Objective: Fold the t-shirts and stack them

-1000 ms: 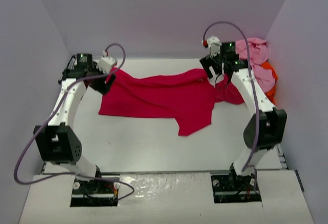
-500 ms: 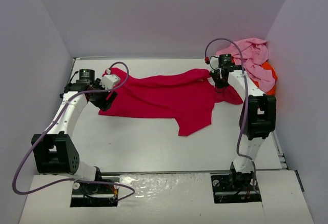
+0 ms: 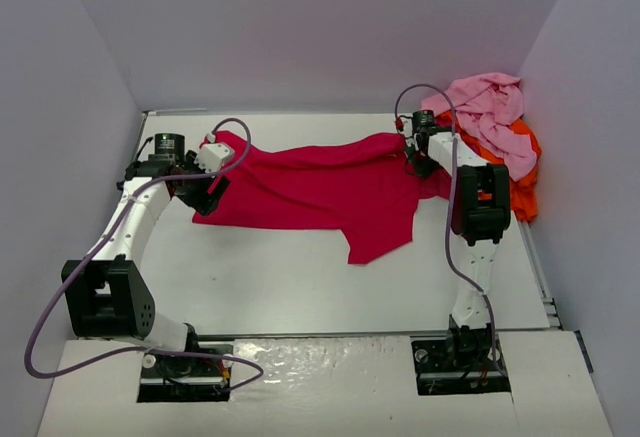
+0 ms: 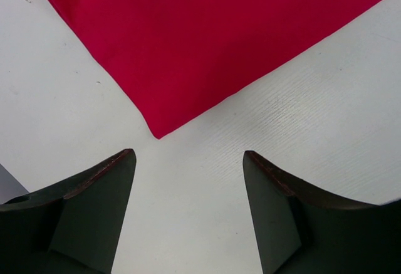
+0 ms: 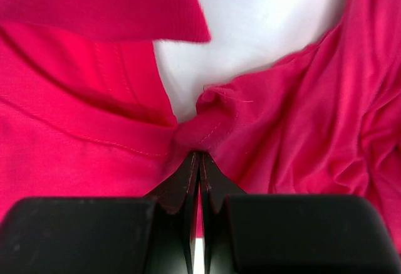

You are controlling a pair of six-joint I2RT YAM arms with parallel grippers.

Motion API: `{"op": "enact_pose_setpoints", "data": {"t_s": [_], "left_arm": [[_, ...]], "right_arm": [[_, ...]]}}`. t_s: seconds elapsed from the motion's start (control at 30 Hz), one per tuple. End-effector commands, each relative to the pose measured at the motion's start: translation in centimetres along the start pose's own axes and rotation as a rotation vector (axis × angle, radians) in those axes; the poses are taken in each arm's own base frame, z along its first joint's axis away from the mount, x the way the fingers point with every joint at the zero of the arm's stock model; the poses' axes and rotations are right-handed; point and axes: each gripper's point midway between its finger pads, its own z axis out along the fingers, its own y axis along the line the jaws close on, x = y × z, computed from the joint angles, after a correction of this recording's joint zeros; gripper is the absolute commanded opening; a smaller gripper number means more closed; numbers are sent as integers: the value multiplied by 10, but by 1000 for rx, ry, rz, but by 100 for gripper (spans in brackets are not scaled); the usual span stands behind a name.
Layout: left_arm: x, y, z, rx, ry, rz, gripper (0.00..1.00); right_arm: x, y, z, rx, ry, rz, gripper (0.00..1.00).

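Top external: right arm [image 3: 480,202] pulling in, baring orange t-shirt [image 3: 520,172].
Right hand [image 5: 199,156] staying clamped on crimson-red t-shirt [image 3: 320,192]; left hand [image 4: 188,156] hanging apart.

No text, label, brand, number or sign can be read anywhere in these views, on cloth, arms or counter.

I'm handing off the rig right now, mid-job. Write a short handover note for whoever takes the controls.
Left gripper: open, empty, over bare table just short of a corner of the crimson shirt.
Right gripper: shut on a bunched fold of another red shirt, at the crimson one's right end.
The crimson shirt lies spread and unfolded on the table; pink shirt and orange shirt are heaped in the far right corner.
Done: nothing folded or stacked. Left: fold every shirt, then stack.
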Motion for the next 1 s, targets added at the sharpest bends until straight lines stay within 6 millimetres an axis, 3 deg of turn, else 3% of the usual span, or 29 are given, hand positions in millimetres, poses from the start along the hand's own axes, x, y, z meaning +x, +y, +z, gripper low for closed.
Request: {"op": "enact_pose_setpoints", "data": {"t_s": [0.0, 0.07, 0.17, 0.2, 0.23, 0.3, 0.43, 0.5, 0.53, 0.6, 0.73, 0.83, 0.97], "left_arm": [[-16, 5, -8, -24, -62, 24, 66], [-15, 5, -7, -22, -58, 24, 66], [-12, 4, -6, -16, -45, 30, 66], [-10, 4, -6, -19, -41, 36, 66], [-10, 4, -7, -21, -39, 37, 66], [-3, 1, -7, -9, -20, 53, 66], [10, -8, -6, 21, 12, 90, 66], [15, -10, -3, 30, 20, 104, 66], [15, -10, -2, 33, 19, 106, 66], [15, -7, 2, 18, 10, 106, 66], [14, 0, 4, -31, -7, 115, 67], [14, 1, 5, -47, -25, 144, 67], [24, 0, 15, -43, 9, 201, 67]], "right_arm": [[4, -21, -9, 94, 38, 23, 0], [15, -22, -6, 105, 90, 7, 0], [45, -43, -4, 225, 220, -33, 0], [63, -61, -8, 305, 295, -84, 0], [74, -62, -7, 314, 327, -102, 0], [115, -102, -19, 444, 466, -141, 0], [154, -164, -45, 538, 539, -78, 0], [150, -177, -59, 520, 475, -29, 1], [144, -177, -63, 500, 441, -22, 8], [125, -170, -76, 454, 342, -8, 38], [82, -157, -109, 440, 181, -12, 49], [44, -129, -146, 380, 18, -35, 51], [25, -92, -182, 270, -115, -68, 56]]}}
